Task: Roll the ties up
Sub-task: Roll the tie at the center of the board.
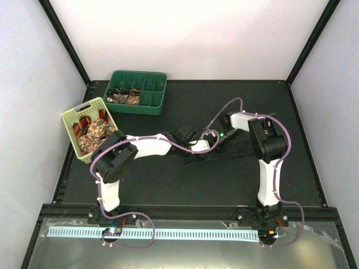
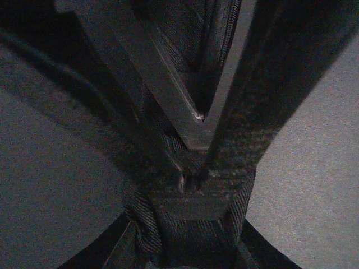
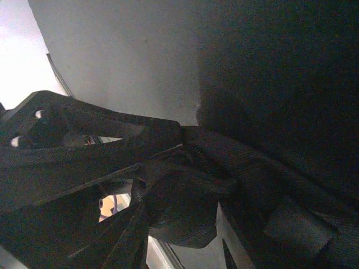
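A very dark tie (image 2: 140,224) is bunched between both grippers at the middle of the black mat. In the left wrist view my left gripper (image 2: 188,224) is open around its twill fabric, and the right gripper's fingers (image 2: 185,112) come down onto the same bunch in a V. In the right wrist view my right gripper (image 3: 185,207) is open at the dark tie (image 3: 241,162), with the left gripper's body (image 3: 73,140) close on the left. From above, the left gripper (image 1: 196,150) and right gripper (image 1: 212,143) meet tip to tip, and the tie hardly shows against the mat.
A green tray (image 1: 159,106) at the back left holds a few rolled ties (image 1: 124,96) in its compartments. A pale yellow-green basket (image 1: 84,109) at the left holds orange-striped and floral ties (image 1: 92,130). Purple cables run along both arms.
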Robot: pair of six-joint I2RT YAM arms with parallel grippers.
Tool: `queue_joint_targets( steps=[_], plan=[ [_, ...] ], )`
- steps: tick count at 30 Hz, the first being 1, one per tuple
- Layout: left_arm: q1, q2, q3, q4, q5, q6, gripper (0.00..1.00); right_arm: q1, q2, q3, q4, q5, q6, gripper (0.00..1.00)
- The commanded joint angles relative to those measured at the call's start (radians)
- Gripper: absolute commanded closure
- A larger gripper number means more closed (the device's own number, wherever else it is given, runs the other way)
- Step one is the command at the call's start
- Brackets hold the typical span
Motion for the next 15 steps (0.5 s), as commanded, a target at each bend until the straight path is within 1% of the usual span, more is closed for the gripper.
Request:
queue_joint_targets(
  steps=[1,3,4,8,11,12,15],
  plan=[
    [-0.011,0.063,0.004,-0.077,-0.047,-0.008,0.72,0.013,0.044,0.02,0.053,0.048,0.015,0.69],
    [-0.011,0.065,0.006,-0.078,-0.046,-0.008,0.72,0.014,0.059,0.028,0.041,0.072,-0.001,0.75],
    [-0.011,0.066,0.007,-0.08,-0.046,-0.008,0.72,0.013,0.065,0.031,0.036,0.088,-0.007,0.81],
    [-0.012,0.068,0.009,-0.081,-0.047,-0.012,0.71,0.012,0.074,0.027,0.022,0.112,-0.03,0.97],
    [-0.009,0.063,0.005,-0.073,-0.053,-0.019,0.69,0.01,0.06,0.013,0.025,0.128,-0.04,0.98],
    [-0.007,0.055,-0.005,-0.063,-0.052,-0.022,0.65,0.008,0.059,0.009,0.023,0.133,-0.045,0.98],
    [0.017,0.015,-0.038,-0.009,-0.032,-0.042,0.43,-0.003,0.058,-0.002,0.016,0.144,-0.063,0.98]
  ],
)
